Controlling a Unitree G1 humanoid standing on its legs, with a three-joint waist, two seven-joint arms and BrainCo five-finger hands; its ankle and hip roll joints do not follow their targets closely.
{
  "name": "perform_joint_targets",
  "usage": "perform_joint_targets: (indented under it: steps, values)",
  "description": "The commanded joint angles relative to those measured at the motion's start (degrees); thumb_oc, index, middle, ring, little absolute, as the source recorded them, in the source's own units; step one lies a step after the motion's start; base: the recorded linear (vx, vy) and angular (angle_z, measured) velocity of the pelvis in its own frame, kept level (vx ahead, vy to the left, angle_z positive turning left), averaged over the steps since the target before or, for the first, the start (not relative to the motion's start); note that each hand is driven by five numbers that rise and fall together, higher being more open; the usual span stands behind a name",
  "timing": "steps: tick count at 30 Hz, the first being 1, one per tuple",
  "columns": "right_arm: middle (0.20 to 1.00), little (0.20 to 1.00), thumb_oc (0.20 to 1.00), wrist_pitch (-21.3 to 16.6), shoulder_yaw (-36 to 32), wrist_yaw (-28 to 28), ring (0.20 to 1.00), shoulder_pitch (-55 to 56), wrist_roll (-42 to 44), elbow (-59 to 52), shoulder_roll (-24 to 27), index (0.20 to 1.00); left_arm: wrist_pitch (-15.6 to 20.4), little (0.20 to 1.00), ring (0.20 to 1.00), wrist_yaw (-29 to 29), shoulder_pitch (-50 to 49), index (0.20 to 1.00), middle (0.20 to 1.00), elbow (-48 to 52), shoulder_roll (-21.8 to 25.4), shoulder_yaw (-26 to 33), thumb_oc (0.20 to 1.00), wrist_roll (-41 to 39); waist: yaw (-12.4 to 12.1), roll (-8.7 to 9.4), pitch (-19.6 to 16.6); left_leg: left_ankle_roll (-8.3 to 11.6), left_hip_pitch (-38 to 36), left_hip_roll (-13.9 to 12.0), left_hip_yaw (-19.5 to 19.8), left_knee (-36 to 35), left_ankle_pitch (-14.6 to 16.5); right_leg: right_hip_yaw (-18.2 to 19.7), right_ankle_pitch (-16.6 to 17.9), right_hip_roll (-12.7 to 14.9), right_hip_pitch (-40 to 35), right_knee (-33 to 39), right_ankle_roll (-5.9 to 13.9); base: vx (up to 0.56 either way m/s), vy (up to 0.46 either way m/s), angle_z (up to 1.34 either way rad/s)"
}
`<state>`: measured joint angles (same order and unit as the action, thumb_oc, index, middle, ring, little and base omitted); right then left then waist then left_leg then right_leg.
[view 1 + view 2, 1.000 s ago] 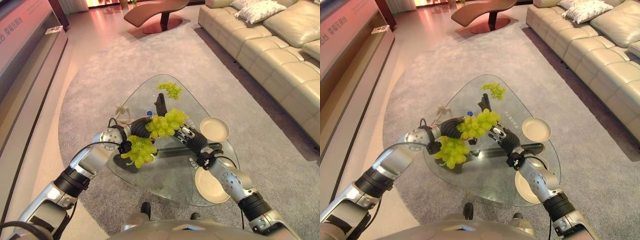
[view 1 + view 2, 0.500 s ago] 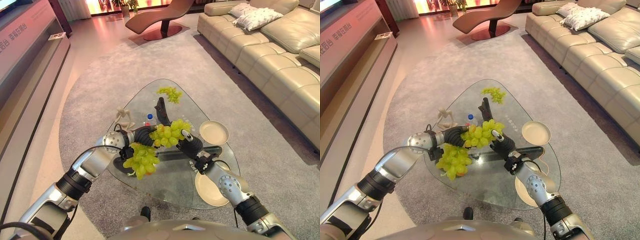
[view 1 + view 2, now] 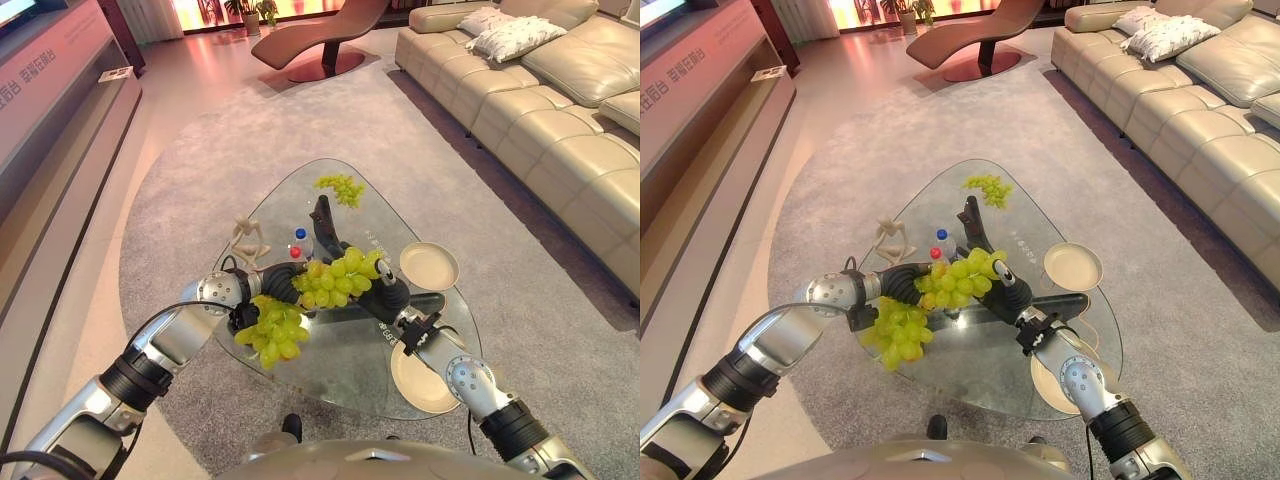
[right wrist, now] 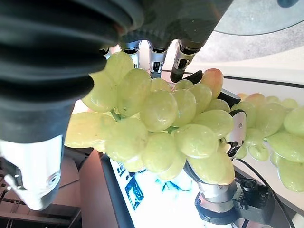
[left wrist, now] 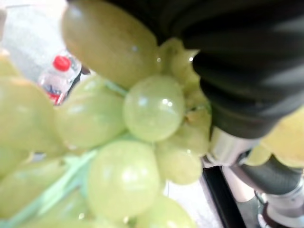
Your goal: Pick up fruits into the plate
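Since a second ago both hands have moved only a little, and the camera view is almost unchanged, so the whole scene looks nearly the same. In the left eye view the right hand [image 3: 385,292] is open beside a grape bunch [image 3: 335,281] that the left hand holds above the middle of the glass surface [image 3: 350,355], while the left hand [image 3: 272,285] also holds a second bunch [image 3: 270,332] that hangs over the surface's near left edge. Two plates lie to the right: a far plate [image 3: 429,264] and a near plate [image 3: 422,378], both without fruit, so by my reading the carry has begun but nothing is delivered. A third bunch [image 3: 340,186] waits at the far tip, beside a bottle [image 3: 298,241] and a small figurine [image 3: 245,236]. The right eye view shows the same layout, the upper bunch between the two hands. In the left wrist view grapes crowd the lens and the dark cover looms above; the fingers are hidden, so I cannot tell their grip there. In the right wrist view the fingers [image 4: 182,59] curl over the top of the bunch, not closed round it. Compared with the earlier frame, the lower bunch has swung further off the edge.
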<state>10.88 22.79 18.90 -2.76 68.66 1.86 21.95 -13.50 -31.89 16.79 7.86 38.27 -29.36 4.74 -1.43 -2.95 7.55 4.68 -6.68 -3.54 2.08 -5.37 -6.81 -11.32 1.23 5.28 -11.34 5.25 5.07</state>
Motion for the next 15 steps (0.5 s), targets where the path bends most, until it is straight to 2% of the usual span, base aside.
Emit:
perform_joint_targets:
  steps: [1,7,11,15]
  values:
    - [1.0,1.0,1.0,-1.1,1.3,0.9,1.0,-3.3,2.3,-7.8,-1.9,1.0,1.6,0.2,0.2,-0.1,5.5,0.2,0.2,0.7,1.8,1.1,0.2,2.5,-0.3,2.12,-0.4,-2.99,-3.6,4.2,-4.5,1.8,8.3,1.1,-0.2,-0.4,0.9,-0.6,1.39,0.0,0.0,0.0]
    - [1.0,1.0,1.0,-1.5,1.8,-1.7,1.0,-3.6,-0.7,-7.8,-2.3,1.0,-1.1,0.2,0.2,0.2,6.0,0.2,0.2,0.4,1.3,0.6,0.2,3.9,0.0,2.09,-0.4,-3.09,-3.7,4.2,-4.7,1.6,8.3,1.6,-0.2,-0.6,0.9,-0.6,1.34,0.0,0.0,0.0]
    - [1.0,1.0,1.0,-1.9,1.2,-5.8,1.0,-4.6,-6.3,-8.0,-1.7,1.0,-2.2,0.2,0.2,1.2,6.3,0.2,0.2,-0.4,0.8,1.1,0.2,4.4,0.2,2.06,-0.3,-3.08,-3.8,4.1,-4.8,1.5,8.3,2.0,-0.1,-0.7,1.0,-0.5,1.28,0.0,0.0,0.0]
    - [1.0,1.0,1.0,-0.7,0.9,-8.7,1.0,-5.2,-9.7,-8.8,-1.2,1.0,-3.1,0.2,0.2,2.4,6.5,0.2,0.2,-0.5,0.3,1.5,0.2,4.9,0.5,2.0,-0.2,-3.09,-3.8,4.1,-5.0,1.4,8.3,2.4,-0.1,-0.8,1.2,-0.5,1.24,0.0,0.0,0.0]
